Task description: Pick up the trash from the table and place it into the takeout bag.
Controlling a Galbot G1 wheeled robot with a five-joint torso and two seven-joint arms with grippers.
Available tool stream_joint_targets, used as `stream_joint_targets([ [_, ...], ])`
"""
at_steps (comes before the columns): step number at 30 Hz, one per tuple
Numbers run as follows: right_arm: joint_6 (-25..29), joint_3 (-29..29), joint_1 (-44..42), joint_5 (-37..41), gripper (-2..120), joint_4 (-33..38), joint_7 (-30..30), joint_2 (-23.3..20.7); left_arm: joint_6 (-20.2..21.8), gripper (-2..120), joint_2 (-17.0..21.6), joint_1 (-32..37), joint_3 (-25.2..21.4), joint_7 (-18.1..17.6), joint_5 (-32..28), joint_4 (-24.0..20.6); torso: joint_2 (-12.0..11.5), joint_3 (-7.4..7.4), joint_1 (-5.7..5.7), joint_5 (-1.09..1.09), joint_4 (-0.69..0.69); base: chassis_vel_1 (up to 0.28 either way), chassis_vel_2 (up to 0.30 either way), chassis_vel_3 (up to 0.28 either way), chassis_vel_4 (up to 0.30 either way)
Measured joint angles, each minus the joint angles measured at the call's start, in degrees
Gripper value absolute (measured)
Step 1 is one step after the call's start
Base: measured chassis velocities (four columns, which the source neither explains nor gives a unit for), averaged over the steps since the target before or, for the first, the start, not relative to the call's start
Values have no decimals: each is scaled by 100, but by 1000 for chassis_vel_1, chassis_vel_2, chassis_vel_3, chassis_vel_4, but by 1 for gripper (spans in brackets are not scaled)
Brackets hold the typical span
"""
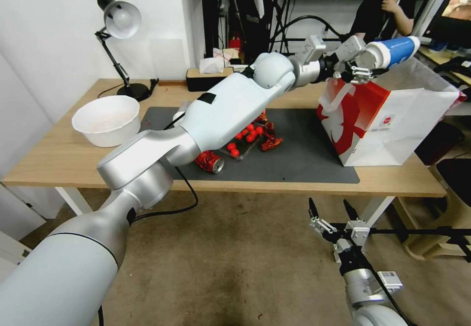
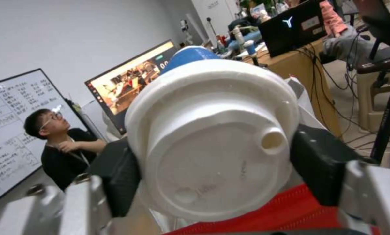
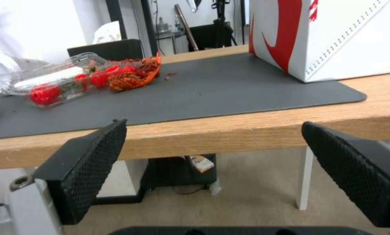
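Left gripper [image 1: 360, 68] opening around blue cup [image 1: 392, 52], held sideways above takeout bag [image 1: 387, 120] mouth. Right gripper [image 1: 331, 213] spread wide, parked below table [image 1: 59, 159] edge.

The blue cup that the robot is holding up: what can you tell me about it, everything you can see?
The blue cup has a blue body with a white patch and a white domed lid that looks like plastic, with a small round drinking hole. It lies on its side in the air, lid toward the robot. The left gripper is opening around it, one black finger at each side of the lid end. It hangs above the open top of the white and red paper bag, not touching it.
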Motion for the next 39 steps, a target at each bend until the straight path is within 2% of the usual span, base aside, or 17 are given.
stream_joint_targets([
  [4,-6,-25,17,-11,100,-29,0,17,13,92,1,8,13,-24,-26,-33,0,0,-1,0,0,0,0,0,0],
  [7,-7,-34,19,-15,100,-35,0,26,18,98,1,5,13,-30,-29,-38,0,0,0,0,0,0,0,0,0],
  [20,-15,-31,26,-5,100,-37,-5,-2,100,100,36,117,-225,-103,-118,-197,0,0,0,0,0,0,0,0,0],
  [30,-25,-35,23,0,100,-47,-5,-4,523,100,670,634,-508,-508,-333,-990,0,0,0,-1,0,0,0,0,0],
  [32,-29,-37,29,0,100,-60,-5,-10,754,100,915,886,-661,-1103,-343,-1316,0,0,0,-2,1,0,0,0,0],
  [33,-29,-37,29,0,100,-60,-5,-10,754,100,915,886,-661,-1103,-343,-1316,0,0,0,-2,1,0,0,0,0],
  [36,-33,-37,38,0,100,-98,-2,-35,1108,100,1195,1282,-891,-2232,-171,-1868,0,0,0,-2,1,0,0,0,0],
  [37,-33,-37,38,0,100,-98,-2,-35,1108,100,1195,1282,-891,-2232,-171,-1868,0,0,0,-2,1,0,0,0,0],
  [39,-40,-38,38,1,100,-123,-2,-50,1324,100,1340,1552,-977,-3331,-58,-2243,0,0,0,-2,1,0,0,0,0],
])
